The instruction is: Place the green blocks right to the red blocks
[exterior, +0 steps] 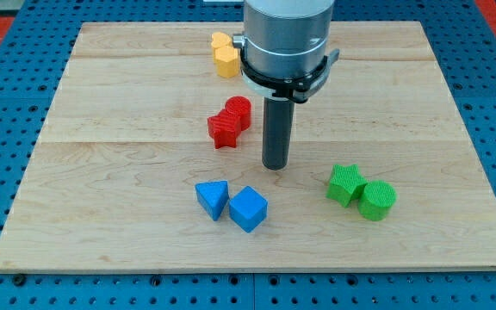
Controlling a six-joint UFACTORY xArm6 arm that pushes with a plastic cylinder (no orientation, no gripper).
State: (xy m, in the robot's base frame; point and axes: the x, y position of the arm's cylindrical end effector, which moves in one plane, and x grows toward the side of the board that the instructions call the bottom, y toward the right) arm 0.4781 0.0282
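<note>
Two red blocks sit together left of centre: a red star (pixel 223 129) and a red cylinder (pixel 238 111) touching it at its upper right. Two green blocks sit together at the lower right: a green star (pixel 345 184) and a green cylinder (pixel 377 200) touching it on its right. My tip (pixel 275 165) rests on the board right of and a little below the red blocks, and left of and slightly above the green star, touching neither pair.
Two yellow blocks (pixel 225 54) sit near the top edge, partly behind the arm's grey body (pixel 284 39). A blue triangular block (pixel 213 199) and a blue cube (pixel 248 208) lie below my tip. The wooden board (pixel 102 172) lies on a blue perforated table.
</note>
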